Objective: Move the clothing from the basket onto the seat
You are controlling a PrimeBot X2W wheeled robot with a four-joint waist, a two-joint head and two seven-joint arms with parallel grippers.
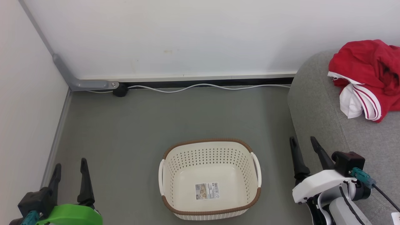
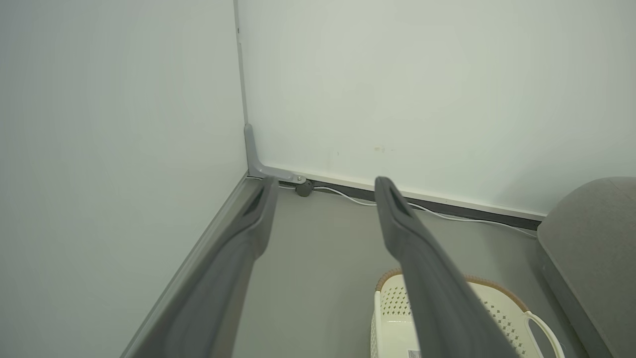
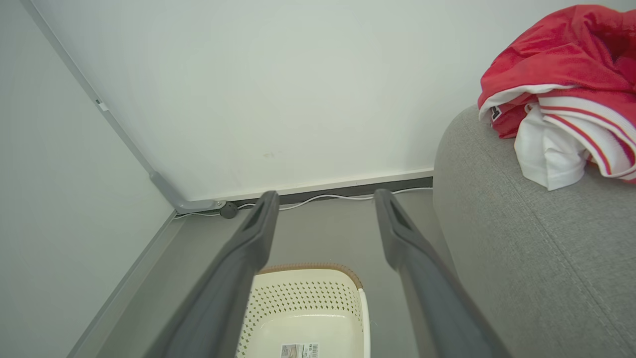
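**Transfer step looks still to be done**

Red sports clothing with white-striped trim (image 1: 365, 68) lies heaped on the large light-grey fabric seat (image 1: 318, 106) at the upper right of the head view. It is well apart from the small cream perforated plastic basket (image 1: 206, 141) at lower centre, which holds just its label sticker (image 1: 207, 191). Left end effector (image 1: 70, 163) and right end effector (image 1: 302, 139), at the lower corners, both gape wide, gripping nothing. Next move, as I judge: grasp the clothing.

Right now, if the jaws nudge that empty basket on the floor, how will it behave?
Probably light: the basket is perforated plastic holding only a label sticker. Wide and low, it would likely slide on the smooth floor rather than tip. Its walls look stiff enough to keep shape.
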